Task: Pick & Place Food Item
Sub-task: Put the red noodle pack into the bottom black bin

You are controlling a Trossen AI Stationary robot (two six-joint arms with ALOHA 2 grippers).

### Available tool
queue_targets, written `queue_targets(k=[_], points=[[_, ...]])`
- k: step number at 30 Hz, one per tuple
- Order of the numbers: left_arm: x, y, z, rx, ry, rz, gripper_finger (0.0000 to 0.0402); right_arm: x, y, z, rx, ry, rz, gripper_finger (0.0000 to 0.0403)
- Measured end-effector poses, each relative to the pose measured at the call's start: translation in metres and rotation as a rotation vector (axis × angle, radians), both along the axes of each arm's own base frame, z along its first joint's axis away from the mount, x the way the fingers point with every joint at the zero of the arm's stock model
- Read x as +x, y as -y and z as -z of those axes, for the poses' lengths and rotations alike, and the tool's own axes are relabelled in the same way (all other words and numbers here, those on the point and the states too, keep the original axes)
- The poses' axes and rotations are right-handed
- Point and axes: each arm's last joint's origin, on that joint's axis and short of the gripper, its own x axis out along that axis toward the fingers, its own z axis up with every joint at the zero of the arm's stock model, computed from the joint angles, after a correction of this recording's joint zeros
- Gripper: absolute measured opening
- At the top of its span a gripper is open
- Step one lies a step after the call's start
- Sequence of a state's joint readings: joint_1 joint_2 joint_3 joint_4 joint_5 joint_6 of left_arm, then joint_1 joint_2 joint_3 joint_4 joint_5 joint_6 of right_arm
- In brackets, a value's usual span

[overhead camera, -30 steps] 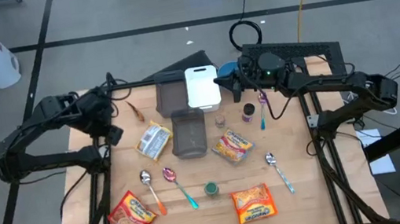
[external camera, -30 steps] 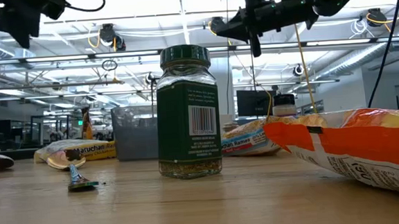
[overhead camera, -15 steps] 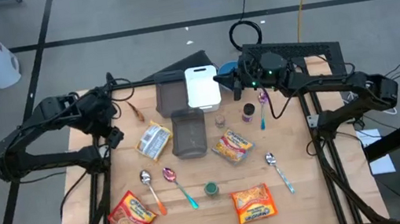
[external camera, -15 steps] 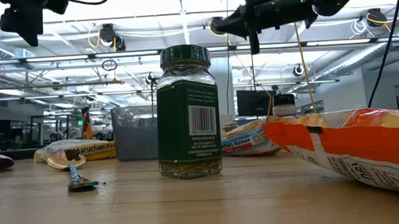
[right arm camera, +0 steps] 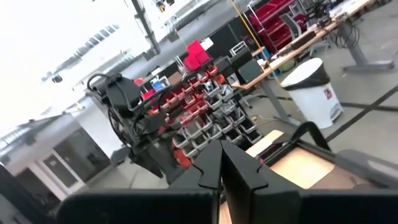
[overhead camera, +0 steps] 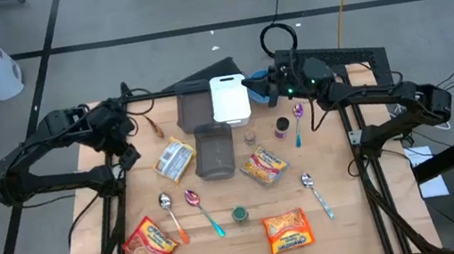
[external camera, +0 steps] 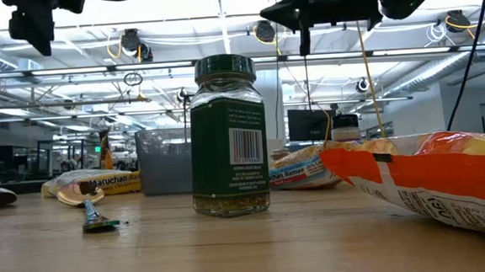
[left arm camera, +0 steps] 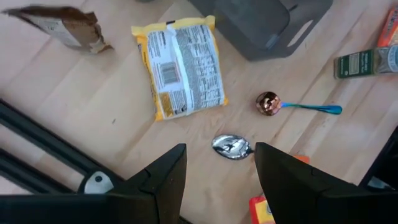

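Several food packets lie flat on the wooden table: a yellow-white noodle packet [overhead camera: 175,159] [left arm camera: 180,65], a second noodle packet [overhead camera: 264,165], and two orange ones [overhead camera: 150,244] [overhead camera: 286,231]. My left gripper [overhead camera: 130,155] [left arm camera: 217,180] hangs open high above the table's left side, pointing steeply down, beside the yellow-white packet. Nothing is between its fingers. My right gripper [overhead camera: 250,85] [right arm camera: 222,168] is shut and holds nothing. It is raised over the far middle, near the white lid [overhead camera: 230,99], and points about level toward the table's left.
Two grey containers [overhead camera: 195,106] [overhead camera: 214,151] stand in the middle. A green-lidded spice jar [overhead camera: 240,214] [external camera: 228,137] stands near the front, and two small jars [overhead camera: 282,126] [overhead camera: 249,135] farther back. Several spoons [overhead camera: 167,210] [overhead camera: 202,210] [overhead camera: 316,195] and a torn brown wrapper [overhead camera: 151,122] lie about.
My right gripper, still shut, has tipped its fingertips upward, rolled about its own axis and risen a little. My left gripper has stayed in place, rolled about its own axis and stayed open. Nothing on the table has moved.
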State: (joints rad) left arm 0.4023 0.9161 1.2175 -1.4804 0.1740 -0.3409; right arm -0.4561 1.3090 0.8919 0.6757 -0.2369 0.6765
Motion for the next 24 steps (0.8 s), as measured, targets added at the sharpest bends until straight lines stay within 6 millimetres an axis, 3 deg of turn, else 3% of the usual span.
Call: queue_targets(k=[6,10,18,24], points=[[0.001,0.000,0.000,0.002,0.006,0.004,0.0200,0.001,0.000,0.008,0.102,-0.064,-0.013,0.0003],[-0.004,0.004,0.002,-0.078,-0.024,0.025,0.0200,0.003,-0.005,0.013,0.111,-0.113,-0.074,0.0028],[-0.005,0.013,0.007,-0.246,-0.032,0.061,0.0200,0.011,-0.027,0.018,0.083,-0.177,-0.229,0.0141],[0.000,0.023,0.035,-0.333,-0.171,0.019,0.0200,0.015,-0.044,0.030,0.126,-0.295,-0.340,0.0221]])
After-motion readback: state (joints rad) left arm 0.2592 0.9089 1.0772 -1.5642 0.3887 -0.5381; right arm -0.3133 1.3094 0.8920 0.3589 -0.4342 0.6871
